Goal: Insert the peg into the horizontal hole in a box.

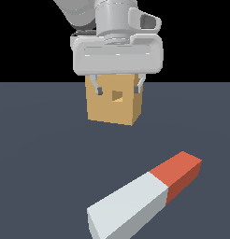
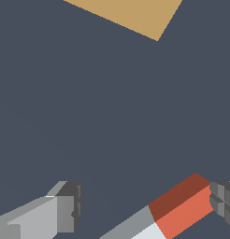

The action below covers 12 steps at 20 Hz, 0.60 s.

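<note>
A: Status of the insertion?

B: Not begun, judging by the layout. The peg (image 1: 144,196) lies flat on the bench (image 1: 42,154) in the lower right of the exterior view, red end toward the right edge, white end toward the bottom. The box (image 1: 114,103) sits in the upper middle of that frame, well apart from the peg, and its hole (image 1: 117,95) shows as a small dark square with nothing in it.

A: And the hand?

B: The hand (image 1: 118,87) hangs high in the upper middle of the exterior view, in front of the box as that camera sees it. Both fingers (image 1: 98,87) are spread wide with nothing between them. It is released and carries nothing.

A: Does the wrist view agree?

B: Yes. One finger shows in the lower left of the wrist frame, the other at the lower right edge, with bare bench and part of the peg across the gap. The peg's red end appears in the lower right and overlaps the right-hand finger in the picture. Whether they touch cannot be told from that view; the exterior view suggests the hand is well above the bench, so probably not. A corner of the box shows at the top of the wrist frame.

A: What is left?

B: Everything: reach the peg, grasp it, lift, line it up with the hole, push it in.
</note>
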Available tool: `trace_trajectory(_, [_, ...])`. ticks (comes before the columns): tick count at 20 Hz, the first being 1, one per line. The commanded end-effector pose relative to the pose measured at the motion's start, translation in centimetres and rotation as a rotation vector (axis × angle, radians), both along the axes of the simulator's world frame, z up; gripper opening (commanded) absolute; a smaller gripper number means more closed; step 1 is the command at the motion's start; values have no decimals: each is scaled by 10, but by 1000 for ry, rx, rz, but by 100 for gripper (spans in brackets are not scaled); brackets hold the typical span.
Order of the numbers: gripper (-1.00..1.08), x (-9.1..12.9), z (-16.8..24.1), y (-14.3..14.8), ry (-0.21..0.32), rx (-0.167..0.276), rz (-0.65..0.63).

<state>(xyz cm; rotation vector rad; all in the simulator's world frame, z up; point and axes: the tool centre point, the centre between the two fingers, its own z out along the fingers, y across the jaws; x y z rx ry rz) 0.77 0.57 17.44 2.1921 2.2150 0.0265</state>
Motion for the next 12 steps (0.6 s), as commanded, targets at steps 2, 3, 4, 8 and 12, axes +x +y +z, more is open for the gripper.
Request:
trace_trajectory(2, [100, 0, 0, 0, 0, 0, -1])
trace_trajectory(3, [100, 0, 0, -1, 0, 0, -4])
trace_trajectory(4, [100, 1, -1, -1, 0, 0, -8])
trace_trajectory(8, [100, 5, -5, -7, 1, 0, -46])
trace_trajectory(12, [100, 12, -12, -18, 3, 1, -116])
